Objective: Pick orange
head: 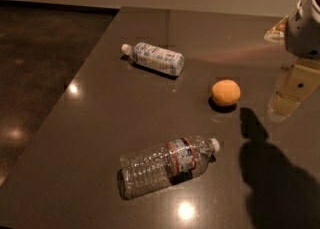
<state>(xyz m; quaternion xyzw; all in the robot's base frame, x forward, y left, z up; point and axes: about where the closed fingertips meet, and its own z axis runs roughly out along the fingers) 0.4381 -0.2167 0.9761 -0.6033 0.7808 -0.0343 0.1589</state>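
Note:
The orange (225, 92) is a small round orange fruit resting on the dark grey tabletop (100, 123), right of centre. My gripper (290, 93) hangs at the right edge of the view under a white wrist housing (305, 23). It is to the right of the orange, a little above the table and not touching the fruit. Its shadow falls on the table at the lower right.
A white-labelled bottle (154, 58) lies on its side at the back left of the orange. A clear plastic water bottle (167, 165) lies on its side in front of it. One finger of my gripper sits partly hidden behind the wrist. The table's left edge drops to a dark floor (35, 73).

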